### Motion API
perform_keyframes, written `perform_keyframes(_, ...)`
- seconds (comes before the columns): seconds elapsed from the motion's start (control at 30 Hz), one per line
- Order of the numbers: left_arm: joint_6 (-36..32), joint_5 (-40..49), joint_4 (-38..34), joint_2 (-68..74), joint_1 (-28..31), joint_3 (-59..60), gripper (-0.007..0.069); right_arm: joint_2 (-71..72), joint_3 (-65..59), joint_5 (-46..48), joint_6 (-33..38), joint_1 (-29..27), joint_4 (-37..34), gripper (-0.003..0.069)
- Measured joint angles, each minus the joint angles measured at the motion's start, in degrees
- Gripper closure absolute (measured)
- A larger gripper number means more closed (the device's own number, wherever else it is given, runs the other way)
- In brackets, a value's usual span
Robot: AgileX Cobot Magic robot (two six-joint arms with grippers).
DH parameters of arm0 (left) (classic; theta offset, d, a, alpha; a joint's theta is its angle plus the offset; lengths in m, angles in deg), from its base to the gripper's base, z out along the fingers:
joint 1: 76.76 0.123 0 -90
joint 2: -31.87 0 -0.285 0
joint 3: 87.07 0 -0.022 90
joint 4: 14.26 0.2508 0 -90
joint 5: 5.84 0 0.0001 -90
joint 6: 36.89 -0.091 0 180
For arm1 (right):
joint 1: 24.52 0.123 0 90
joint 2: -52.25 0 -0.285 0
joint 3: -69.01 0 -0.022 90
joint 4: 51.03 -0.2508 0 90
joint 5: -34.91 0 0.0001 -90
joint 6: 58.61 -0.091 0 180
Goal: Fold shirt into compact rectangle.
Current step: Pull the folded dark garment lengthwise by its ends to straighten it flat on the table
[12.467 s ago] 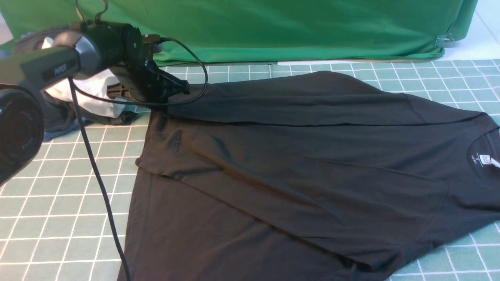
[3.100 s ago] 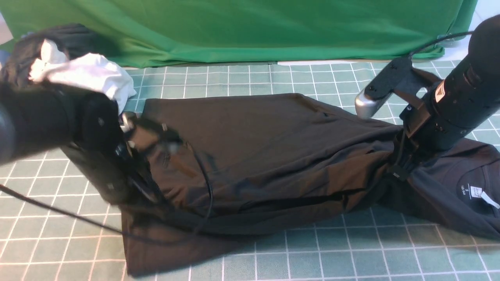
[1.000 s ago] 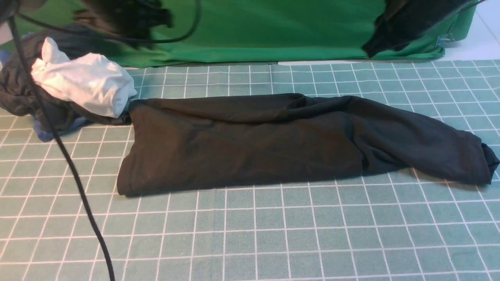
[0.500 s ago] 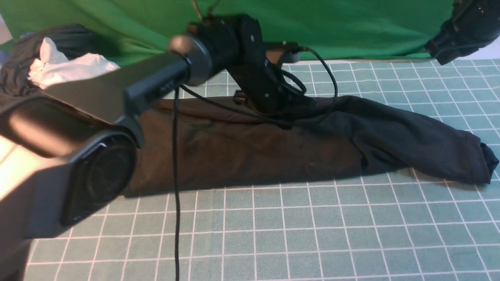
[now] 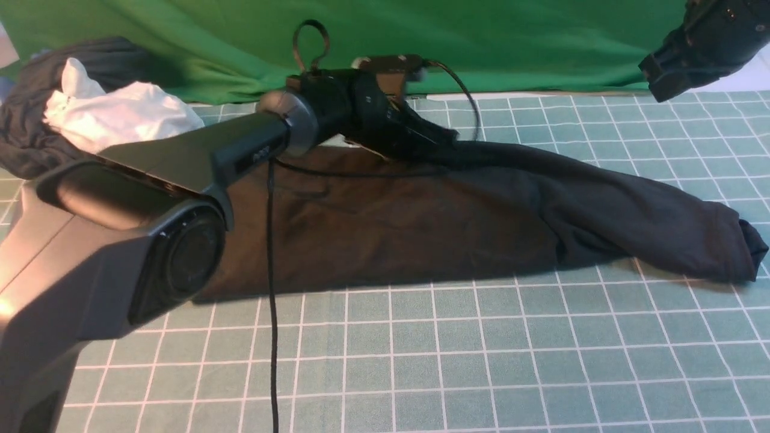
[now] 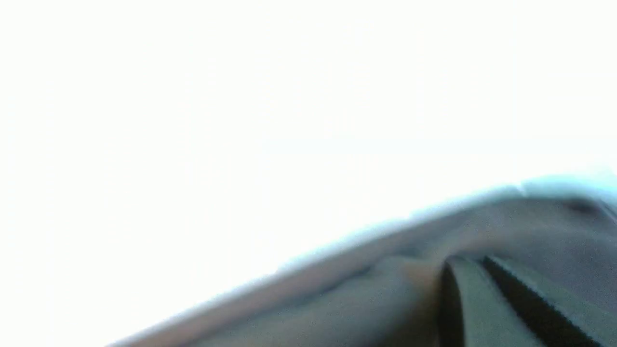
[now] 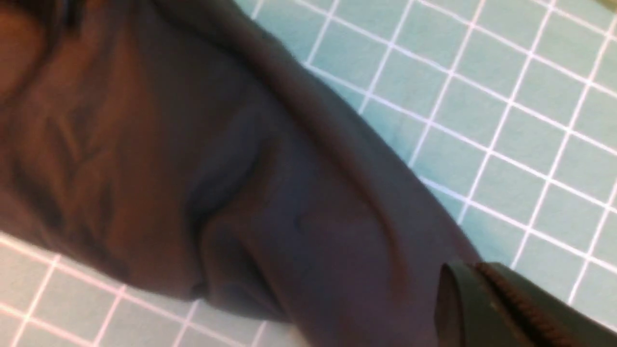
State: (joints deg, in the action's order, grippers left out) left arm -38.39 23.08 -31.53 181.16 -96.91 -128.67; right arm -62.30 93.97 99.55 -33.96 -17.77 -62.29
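Shirt (image 5: 421, 228) lies as a long folded strip across mid-counter (image 5: 481, 361), 9 to 3 o'clock. Left pincer (image 5: 448, 133) is fully closed at the strip's 12 o'clock edge, but I can't tell if it has actually pinched cloth. Right pincer (image 7: 470, 270) is closed on nothing, up at 2 o'clock, clear of the cloth.

Risks:
- A one-point pull on soft knit likely drags the strip or peels only the top layer, and the fold opens.
- The 3 o'clock end is bunched and narrower, so the rectangle would come out lopsided.
- The left arm's cable (image 5: 271, 300) hangs across the strip and could snag it.
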Motion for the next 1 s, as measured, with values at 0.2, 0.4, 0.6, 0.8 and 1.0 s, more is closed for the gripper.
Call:
perform_keyframes(0.2, -0.43, 18.92, 0.35, -1.56, 4.62, -12.36, 0.0617, 0.45, 0.00, 4.54, -0.24, 0.06, -0.18, 0.0637)
perform_keyframes(0.4, -6.40, 36.65, 0.76, -7.04, 4.74, -17.15, 0.0617, 2.10, -0.07, 4.81, -1.94, 0.06, 1.71, 0.0637)
perform_keyframes(0.6, -6.30, 40.30, 2.31, -17.27, 4.12, -10.07, 0.0617, 4.89, -4.08, 4.72, -5.54, -6.18, 5.77, 0.0615)
perform_keyframes(0.8, -6.03, 40.81, 2.31, -24.32, 3.73, 8.40, 0.0617, 2.71, -9.65, 3.13, -8.14, -14.10, 6.20, 0.0464)
perform_keyframes(1.0, -5.98, 34.73, 2.45, -24.03, 3.54, 23.34, 0.0617, -3.88, -10.33, -0.29, -9.11, -16.79, 1.58, 0.0231)
